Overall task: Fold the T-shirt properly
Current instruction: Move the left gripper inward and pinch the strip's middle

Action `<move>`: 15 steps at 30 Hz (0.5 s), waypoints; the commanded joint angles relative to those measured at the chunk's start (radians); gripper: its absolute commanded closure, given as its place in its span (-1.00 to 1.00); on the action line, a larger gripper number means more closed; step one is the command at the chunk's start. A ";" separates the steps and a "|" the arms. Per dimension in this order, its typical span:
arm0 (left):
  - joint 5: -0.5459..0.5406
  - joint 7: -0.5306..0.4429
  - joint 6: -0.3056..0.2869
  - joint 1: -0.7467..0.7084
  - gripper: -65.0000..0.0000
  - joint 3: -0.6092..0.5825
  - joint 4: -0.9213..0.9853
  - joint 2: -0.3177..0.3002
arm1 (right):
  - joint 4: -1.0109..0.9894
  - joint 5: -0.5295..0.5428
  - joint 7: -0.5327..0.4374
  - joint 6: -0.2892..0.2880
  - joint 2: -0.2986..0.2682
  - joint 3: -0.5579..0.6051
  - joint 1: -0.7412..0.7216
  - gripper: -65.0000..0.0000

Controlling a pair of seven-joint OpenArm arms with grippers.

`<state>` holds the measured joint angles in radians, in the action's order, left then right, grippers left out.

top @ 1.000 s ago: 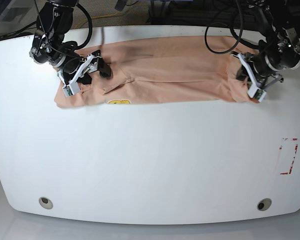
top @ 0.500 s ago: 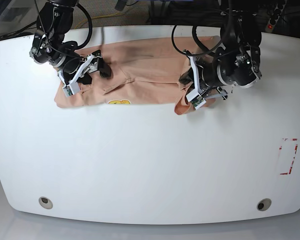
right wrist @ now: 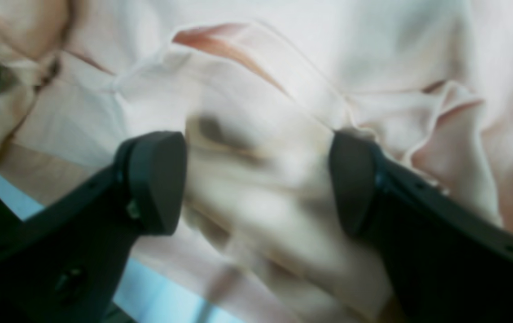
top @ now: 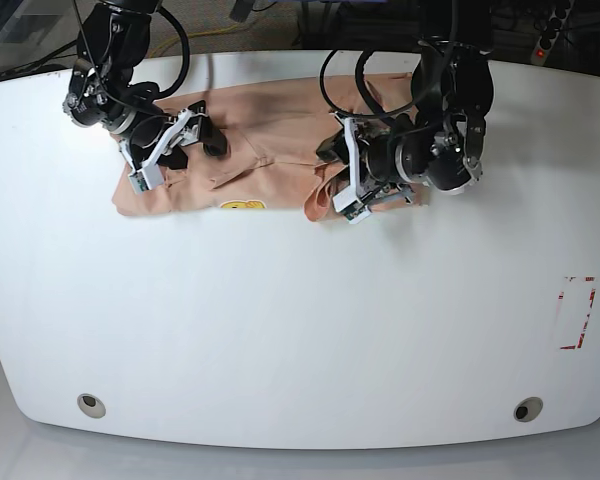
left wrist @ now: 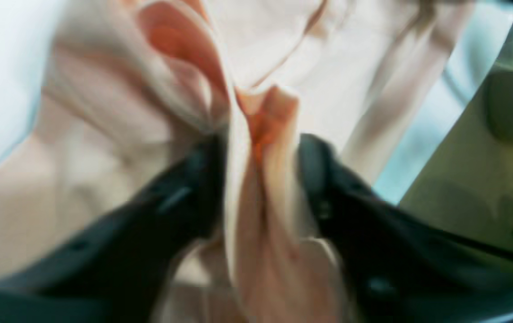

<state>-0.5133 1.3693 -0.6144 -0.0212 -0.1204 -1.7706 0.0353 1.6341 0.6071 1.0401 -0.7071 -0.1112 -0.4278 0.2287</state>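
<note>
base view, left to right: right gripper point(top: 180, 140) sits over the left end of the t-shirt point(top: 270, 130), jaws spread wide, cloth lying between its fingers point(right wrist: 157, 179) but not pinched, so released. shirt lies as a folded band along the far side of the table point(top: 280, 330), its near edge roughly straight from the left corner to the yellow smiley patch point(top: 239, 205), which pokes out right at that edge. right of the patch, the shirt's right end is bunched up on the band, with the left gripper point(top: 342, 185) on it; wrist view is blurry, a ridge of fabric stands between the fingertips point(left wrist: 202, 179), can't tell if it's clamped or let go. bare tabletop right of the left arm and across the whole near half, red marking point(top: 577, 312) near the right edge
</note>
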 commanded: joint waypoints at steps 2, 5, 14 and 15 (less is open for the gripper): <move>-0.028 -0.020 0.069 0.016 -0.24 -0.048 -0.018 0.012 | -0.002 -0.028 0.050 0.009 -0.002 0.005 0.005 -0.48; -0.028 -0.020 0.124 0.037 -0.35 -0.095 -0.056 0.013 | -0.002 -0.028 0.050 0.009 -0.002 0.005 0.004 -0.48; -0.023 -0.017 0.058 0.045 -0.35 -0.172 -0.203 -0.045 | -0.002 -0.028 0.050 0.009 -0.002 0.005 -0.018 -0.48; -0.021 -0.018 0.057 0.046 -0.35 -0.155 -0.202 -0.058 | -0.002 -0.028 0.050 0.009 0.000 0.007 -0.018 -0.48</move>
<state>-0.5552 1.3499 -0.5529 0.0109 -0.3172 -1.9602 0.0181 1.6302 0.6071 1.0542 -0.7074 -0.1101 -0.4236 0.2092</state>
